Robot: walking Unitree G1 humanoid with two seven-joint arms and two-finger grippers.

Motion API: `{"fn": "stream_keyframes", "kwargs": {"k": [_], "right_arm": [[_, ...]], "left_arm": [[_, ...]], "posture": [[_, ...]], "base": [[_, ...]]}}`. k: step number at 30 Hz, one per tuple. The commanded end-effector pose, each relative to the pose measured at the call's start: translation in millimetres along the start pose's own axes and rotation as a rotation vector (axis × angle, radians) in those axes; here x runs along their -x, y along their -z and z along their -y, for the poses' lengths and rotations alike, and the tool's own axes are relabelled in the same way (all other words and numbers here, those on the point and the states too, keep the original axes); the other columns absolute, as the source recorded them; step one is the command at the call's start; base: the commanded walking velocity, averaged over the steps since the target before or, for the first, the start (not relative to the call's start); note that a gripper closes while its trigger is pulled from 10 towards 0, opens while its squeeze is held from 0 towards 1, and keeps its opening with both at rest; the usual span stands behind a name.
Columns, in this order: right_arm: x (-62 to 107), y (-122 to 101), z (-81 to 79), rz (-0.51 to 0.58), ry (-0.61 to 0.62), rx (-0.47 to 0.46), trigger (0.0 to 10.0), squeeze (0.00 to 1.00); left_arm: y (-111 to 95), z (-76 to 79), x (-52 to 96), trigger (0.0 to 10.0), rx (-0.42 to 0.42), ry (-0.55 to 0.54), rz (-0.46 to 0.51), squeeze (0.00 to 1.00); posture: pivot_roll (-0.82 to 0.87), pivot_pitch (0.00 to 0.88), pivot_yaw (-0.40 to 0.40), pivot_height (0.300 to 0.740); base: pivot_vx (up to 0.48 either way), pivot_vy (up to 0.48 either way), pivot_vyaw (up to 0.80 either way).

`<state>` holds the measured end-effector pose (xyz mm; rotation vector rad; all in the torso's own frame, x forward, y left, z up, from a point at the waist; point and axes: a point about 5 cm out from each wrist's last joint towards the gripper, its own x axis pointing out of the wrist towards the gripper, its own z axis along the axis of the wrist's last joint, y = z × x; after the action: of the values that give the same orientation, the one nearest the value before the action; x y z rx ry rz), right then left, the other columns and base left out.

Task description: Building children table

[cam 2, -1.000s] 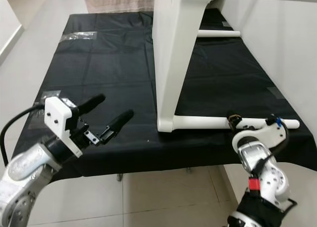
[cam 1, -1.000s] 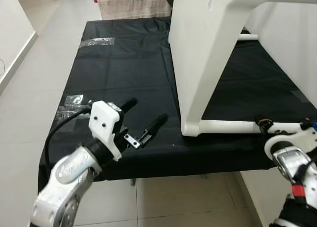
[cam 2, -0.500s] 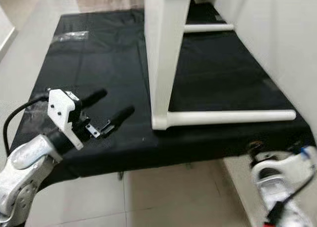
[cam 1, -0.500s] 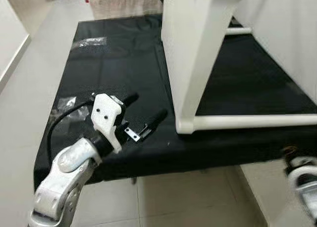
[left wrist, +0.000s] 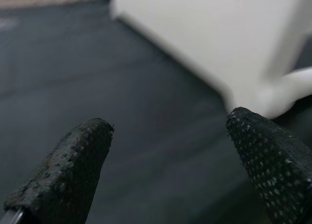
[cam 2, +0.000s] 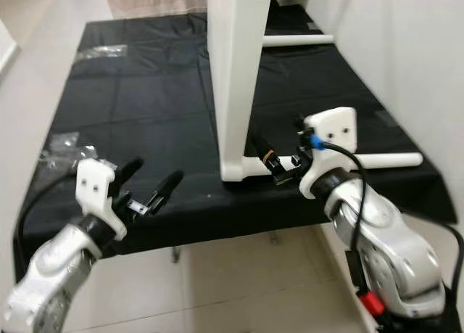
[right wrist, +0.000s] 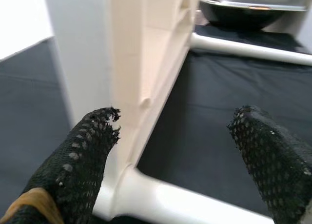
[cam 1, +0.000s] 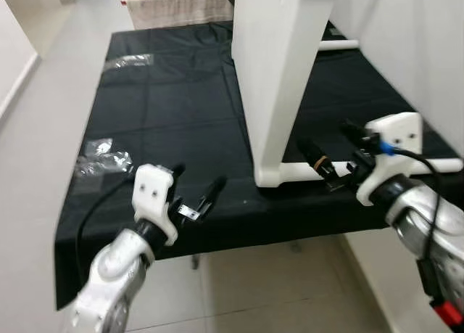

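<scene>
**Both grippers held open at the near edge of the black-draped table**

While one white children's table piece stands on the black cloth, two grippers are seen at the cloth's near edge. From left to right: two crumpled clear plastic scraps are counted on the cloth, one at 9 o'clock and one at 11 o'clock. The left gripper is held at 7 o'clock with its fingers spread apart and nothing between them. Bare cloth lies between it and the white upright panel. Two white tubes are counted: a near tube at the panel's foot and a far tube at 1 o'clock. The right gripper is held at 4 o'clock, fingers spread wide, just beside the near tube, with nothing clasped. Tiled floor is left open at 9 o'clock. A dark bowl beyond the far tube is seen from the right wrist.
</scene>
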<state>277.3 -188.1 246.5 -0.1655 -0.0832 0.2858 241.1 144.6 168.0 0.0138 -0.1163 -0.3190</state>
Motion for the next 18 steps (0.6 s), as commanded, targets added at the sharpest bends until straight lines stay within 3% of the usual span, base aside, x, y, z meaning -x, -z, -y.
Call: {"fn": "stream_keyframes", "kwargs": {"k": [1,7,12,18], "right_arm": [[-3.9,0.9,-3.3,0.014,-0.008,0.016,10.0,0.00],[-26.0,5.8,-23.4,0.022,-0.084,0.052,10.0,0.00],[-27.6,14.6,-43.5,0.005,-0.194,0.034,10.0,0.00],[-31.8,33.9,-41.0,-0.039,-0.144,0.084,10.0,0.00]], "left_arm": [[1.3,-1.5,2.9,10.0,-0.010,-0.028,0.003,0.00],[11.2,2.0,21.4,10.0,0.016,-0.086,-0.027,0.00],[13.5,5.7,22.5,10.0,0.019,-0.095,-0.030,0.00],[15.9,4.4,20.2,10.0,-0.011,-0.110,-0.036,0.00]], "posture": [[-0.02,0.139,-0.015,0.740],[0.02,0.129,-0.030,0.740],[0.02,0.134,-0.036,0.740],[0.01,0.140,-0.022,0.740]], "base": [[0.000,0.000,0.00],[0.000,0.000,0.00],[0.000,0.000,0.00],[0.000,0.000,0.00]]}}
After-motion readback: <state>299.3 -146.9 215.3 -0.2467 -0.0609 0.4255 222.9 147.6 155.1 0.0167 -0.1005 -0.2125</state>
